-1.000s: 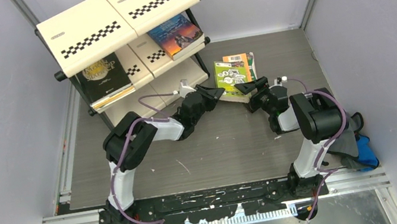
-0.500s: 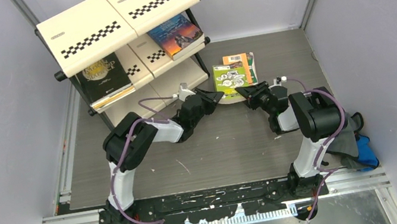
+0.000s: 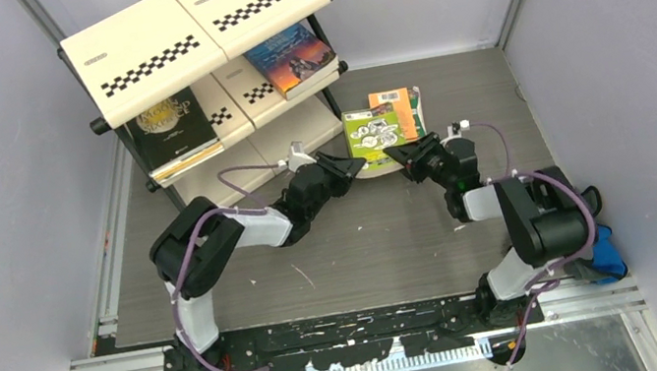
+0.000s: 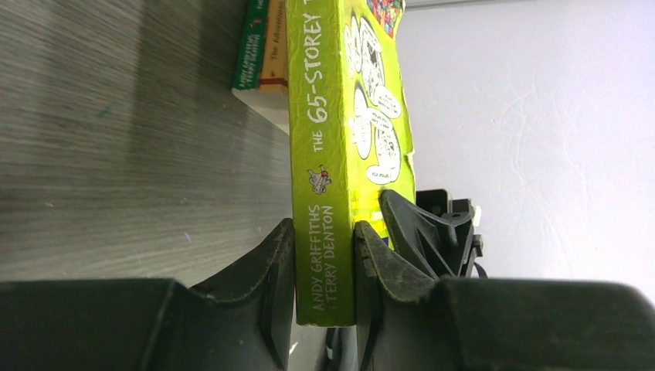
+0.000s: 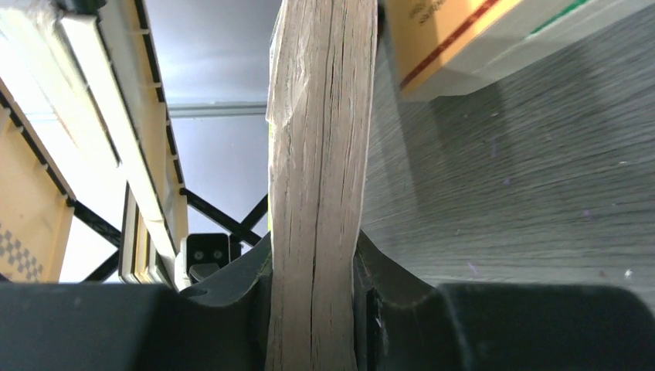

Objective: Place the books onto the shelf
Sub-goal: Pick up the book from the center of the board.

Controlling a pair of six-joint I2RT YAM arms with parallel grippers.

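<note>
That bright lime-green paperback [image 4: 320,116] has a creased spine, cartoon cover and tan pages. The left gripper [image 4: 324,239] pinches its spine and the right gripper [image 5: 315,251] clamps the page side.

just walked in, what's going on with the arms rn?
Both arms are on one book. The left arm has its jaws shut on the spine end of the lime green book, the right arm on its page edge, next to the orange book lying on the table. The shelf already holds a black book and a blue book.
</note>
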